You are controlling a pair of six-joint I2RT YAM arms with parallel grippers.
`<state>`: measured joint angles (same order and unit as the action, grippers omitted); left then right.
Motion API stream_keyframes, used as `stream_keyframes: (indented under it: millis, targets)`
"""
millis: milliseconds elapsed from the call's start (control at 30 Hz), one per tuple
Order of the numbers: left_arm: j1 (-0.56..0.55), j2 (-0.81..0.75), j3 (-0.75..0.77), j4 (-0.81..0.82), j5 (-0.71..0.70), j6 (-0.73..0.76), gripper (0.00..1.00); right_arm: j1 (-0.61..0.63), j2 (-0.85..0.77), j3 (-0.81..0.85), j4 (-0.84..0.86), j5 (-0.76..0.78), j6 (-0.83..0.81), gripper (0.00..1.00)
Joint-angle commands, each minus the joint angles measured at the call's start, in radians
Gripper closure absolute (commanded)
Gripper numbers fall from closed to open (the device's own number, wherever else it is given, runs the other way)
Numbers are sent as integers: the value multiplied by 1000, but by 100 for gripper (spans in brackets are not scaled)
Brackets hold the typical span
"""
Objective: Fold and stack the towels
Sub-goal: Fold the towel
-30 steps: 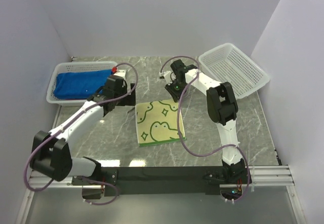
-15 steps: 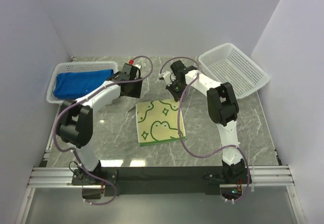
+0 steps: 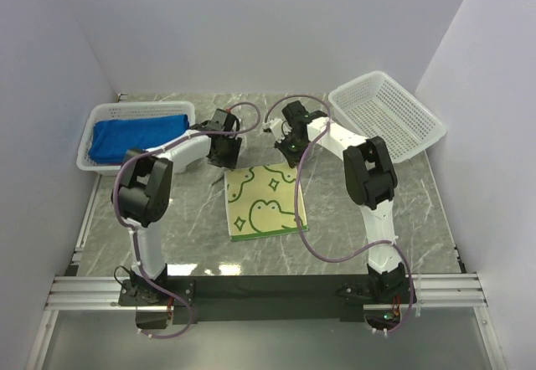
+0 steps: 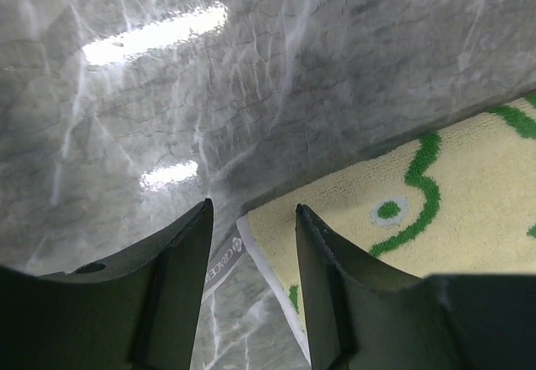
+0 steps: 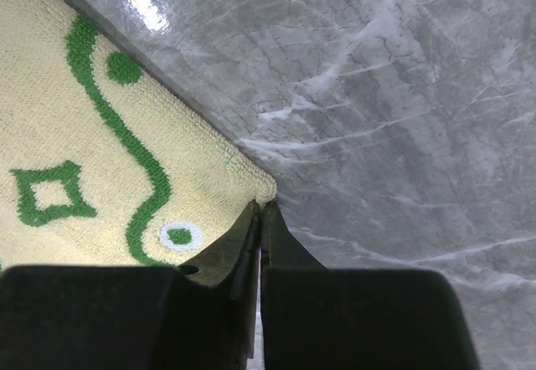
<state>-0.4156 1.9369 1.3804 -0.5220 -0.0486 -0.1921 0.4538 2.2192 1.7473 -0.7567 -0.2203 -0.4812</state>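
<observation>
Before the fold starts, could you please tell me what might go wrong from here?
The right jaws are shut right at the tip of the pale yellow terry towel with green motifs, so that corner may slip free. The left jaws straddle the other corner beside its grey label tab and may catch only the tab.

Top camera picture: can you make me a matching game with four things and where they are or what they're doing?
Things:
1. yellow towel
2. blue towel
3. left gripper
4. right gripper

Places or states:
a. inside the left white basket
b. open around a towel corner
c. lying flat in the middle of the table
d. shut on a towel corner

Pairs: 1-c, 2-a, 3-b, 4-d
</observation>
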Motion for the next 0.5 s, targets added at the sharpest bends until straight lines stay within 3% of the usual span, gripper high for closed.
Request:
stream_keyframes:
  millis: [0,467]
  targets:
    - [-5,22,40,-16,18,20,50,2,2,-46,-16,73,-20,100]
    - [15,122,30,-62,19,-15,55,-3,-35,-92,10,96,-10,100]
